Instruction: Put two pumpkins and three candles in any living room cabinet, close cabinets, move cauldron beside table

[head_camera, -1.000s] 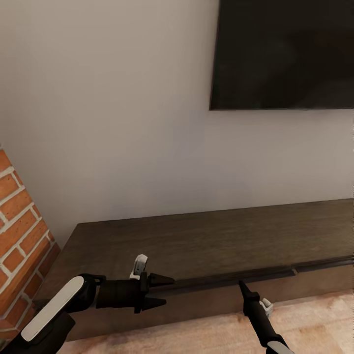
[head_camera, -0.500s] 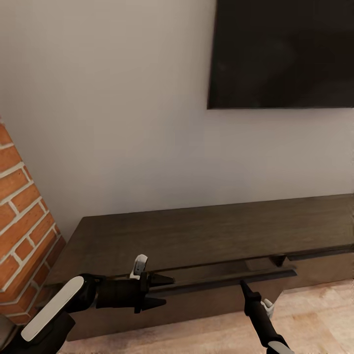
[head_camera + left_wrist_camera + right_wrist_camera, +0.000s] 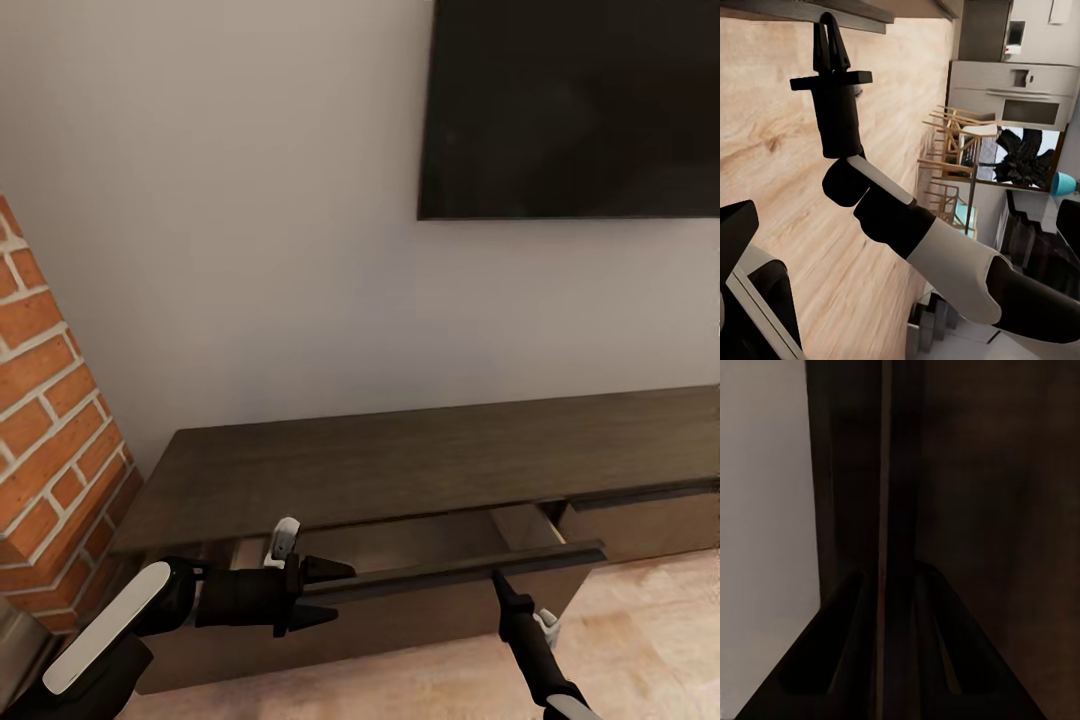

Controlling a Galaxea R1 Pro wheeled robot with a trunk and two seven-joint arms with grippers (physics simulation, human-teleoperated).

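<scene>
The cabinet [image 3: 400,465] is a long, low dark-brown unit against the wall. Its left drawer [image 3: 440,600] stands pulled partly out, with a slice of its inside [image 3: 420,535] showing. My right gripper [image 3: 496,580] is shut on the top edge of the drawer front. In the right wrist view the thin edge [image 3: 881,510] runs between the two fingers [image 3: 817,660]. The left wrist view shows the right gripper [image 3: 829,34] with its fingers pressed together at that edge. My left gripper [image 3: 335,592] hovers open in front of the drawer's left part, holding nothing. Pumpkins, candles, cauldron and table are out of view.
A dark TV [image 3: 575,110] hangs on the white wall above the cabinet. A brick wall [image 3: 50,420] juts out at the left. The neighbouring drawer [image 3: 650,525] at the right is closed. Wooden floor [image 3: 640,640] lies before the cabinet.
The left drawer has slid further out with my right gripper on its edge. The view has drawn back from the cabinet, while both arms keep their places in the picture.
</scene>
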